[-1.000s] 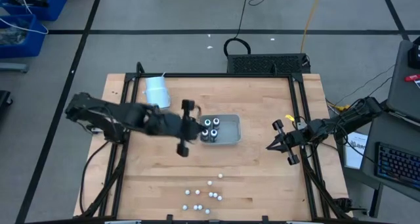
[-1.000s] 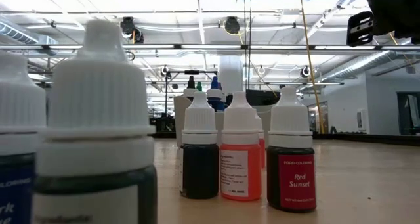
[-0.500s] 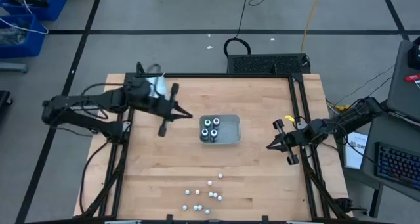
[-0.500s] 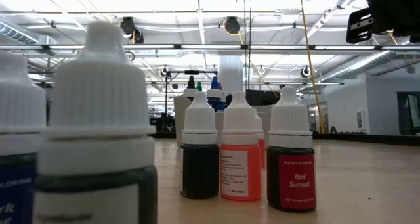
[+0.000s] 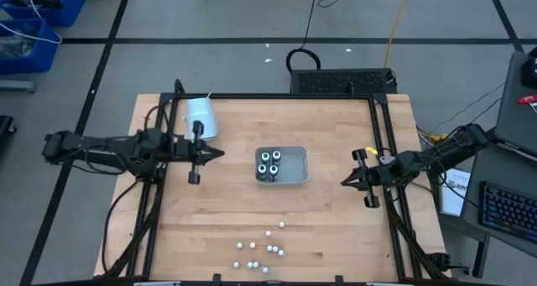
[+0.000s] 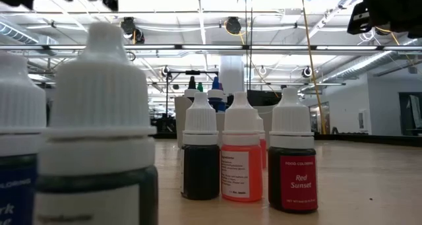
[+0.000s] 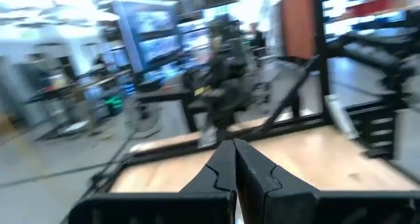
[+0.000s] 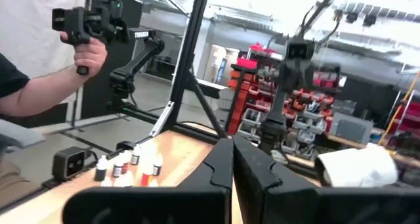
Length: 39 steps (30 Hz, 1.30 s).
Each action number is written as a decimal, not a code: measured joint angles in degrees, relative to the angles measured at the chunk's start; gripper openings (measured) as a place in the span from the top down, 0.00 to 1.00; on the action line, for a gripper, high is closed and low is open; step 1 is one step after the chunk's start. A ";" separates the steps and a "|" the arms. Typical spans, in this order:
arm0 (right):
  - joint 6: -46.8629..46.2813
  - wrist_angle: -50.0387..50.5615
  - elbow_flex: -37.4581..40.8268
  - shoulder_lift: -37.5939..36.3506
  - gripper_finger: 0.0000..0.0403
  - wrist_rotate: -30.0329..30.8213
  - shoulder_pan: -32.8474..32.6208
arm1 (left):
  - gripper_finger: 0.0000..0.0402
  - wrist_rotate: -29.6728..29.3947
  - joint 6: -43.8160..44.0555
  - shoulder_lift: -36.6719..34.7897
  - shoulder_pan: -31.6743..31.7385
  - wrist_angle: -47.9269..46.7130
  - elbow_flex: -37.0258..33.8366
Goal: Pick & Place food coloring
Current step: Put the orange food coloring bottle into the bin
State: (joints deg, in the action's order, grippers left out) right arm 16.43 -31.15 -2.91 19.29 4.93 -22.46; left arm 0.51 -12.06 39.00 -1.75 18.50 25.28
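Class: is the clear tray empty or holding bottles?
Holding bottles: four dark, white-capped food coloring bottles stand at the left end of the tray.

Pale wooden table (image 5: 336, 227), clear plastic tray (image 5: 295, 177), ribbed white plastic bottle caps (image 6: 99, 80)

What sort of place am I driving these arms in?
Probably a robotics lab or workshop: a framed wooden table on an open taped floor, exposed ceiling ducts, and a person's hand holding a control handle nearby.

tray (image 5: 294, 174) mid-table, four bottles (image 5: 269, 164) inside | loose bottles (image 5: 258, 254) near front edge | cup (image 5: 201, 117) back-left
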 joint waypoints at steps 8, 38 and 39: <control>1.35 -1.76 0.01 0.00 1.00 -0.05 0.00 | 0.99 -6.38 0.15 -5.46 -2.97 6.42 -10.65; -6.76 1.55 0.01 0.04 1.00 15.89 -0.02 | 0.99 -17.75 7.83 -5.68 -3.52 9.94 -20.15; -6.95 1.64 0.01 0.04 1.00 15.89 -0.02 | 0.99 -19.74 7.62 -5.68 -3.94 10.35 -21.12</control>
State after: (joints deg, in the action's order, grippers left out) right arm 9.47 -29.51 -2.90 19.33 20.82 -22.48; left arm -19.23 -4.43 33.32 -5.69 28.85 4.16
